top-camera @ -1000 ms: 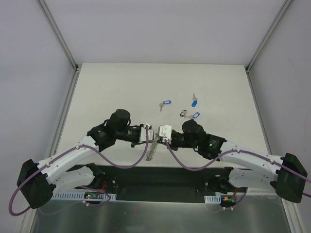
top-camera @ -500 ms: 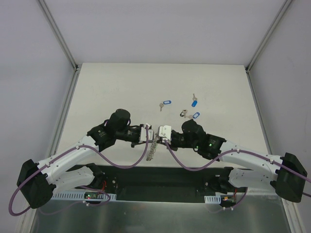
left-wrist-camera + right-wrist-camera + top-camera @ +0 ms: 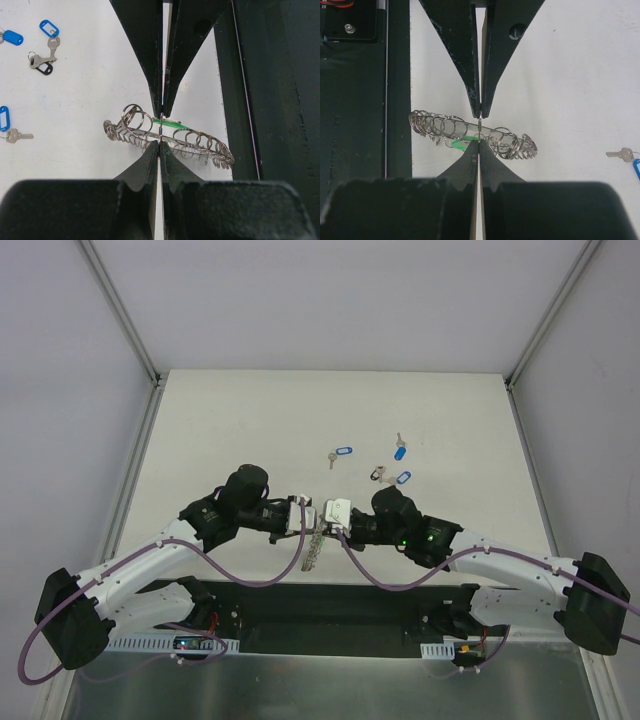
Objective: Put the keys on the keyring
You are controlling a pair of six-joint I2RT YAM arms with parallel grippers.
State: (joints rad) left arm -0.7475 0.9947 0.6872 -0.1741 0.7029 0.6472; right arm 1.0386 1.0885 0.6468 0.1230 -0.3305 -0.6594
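top external: keyring (image 3: 313, 545) edge-on | wrist views: left gripper (image 3: 160, 131), right gripper (image 3: 479, 131) pinch it, green tag (image 3: 169, 122) showing

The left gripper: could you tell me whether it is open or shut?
Shut on the keyring: the left gripper has its fingertips pinching the ring's band, no gap showing.

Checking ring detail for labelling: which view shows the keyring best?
Left wrist: the keyring spans mid-frame edge-on, loops sharp. Right wrist shows it nearly as well from the opposite side. Top view gives only a tiny strip.
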